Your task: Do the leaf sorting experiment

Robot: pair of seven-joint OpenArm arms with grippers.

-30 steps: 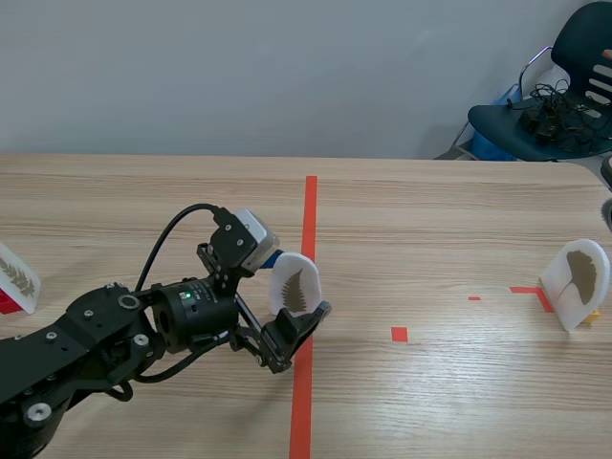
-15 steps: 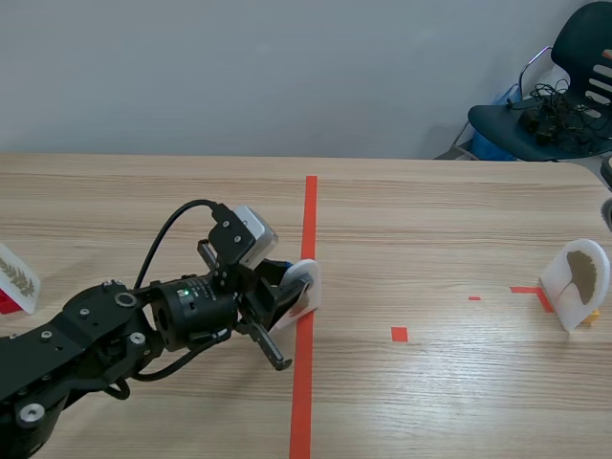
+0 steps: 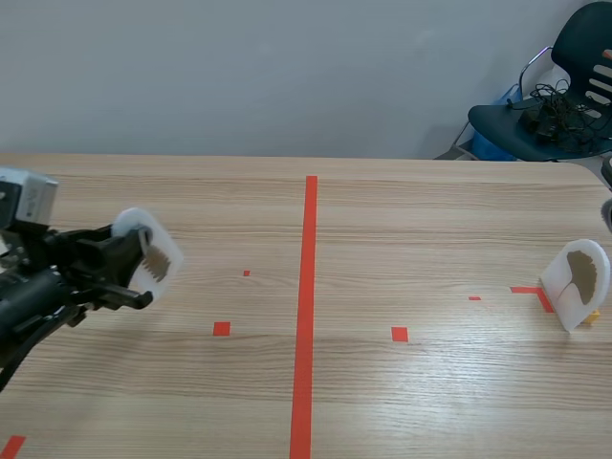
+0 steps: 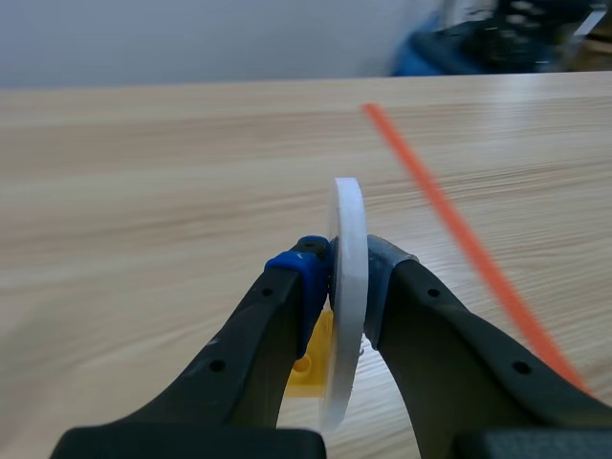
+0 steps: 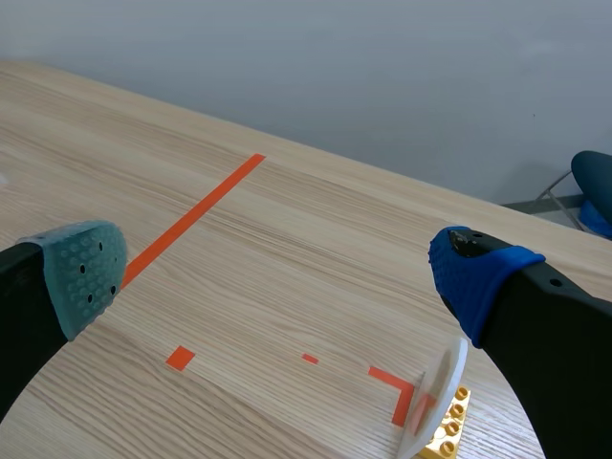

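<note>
The left gripper [image 4: 346, 277] is clamped on a white disc [image 3: 153, 256], one finger on each face, with the blue pad [image 4: 298, 273] pressed flat against it. The disc stands upright in the grip and carries a brown leaf [image 3: 163, 260] with a toothed edge on the face turned toward the middle of the table [image 3: 430, 220]. A yellow brick [image 4: 314, 356] sits at the disc's foot, just under the fingers. The arm holds it over the left half of the table, well left of the long tape line [image 3: 306, 316]. It looks lifted off the wood, though I can't be sure.

The second disc [image 3: 577, 282] stands on the far right of the table, beside a red corner mark. It is upright on its own yellow base [image 5: 446, 432] and shows a broader, darker leaf [image 3: 581, 273].

The right gripper [image 5: 277, 277] has its jaws spread wide with nothing between them. One dotted pad [image 5: 88, 273] is out to one side and the blue one to the other. The second disc is ahead of it and low, close to the blue-padded finger but not touched by it.

Beyond the table's far right corner is a dark chair [image 3: 564, 105] with a tangle of cables [image 3: 547, 107] on its seat.
</note>
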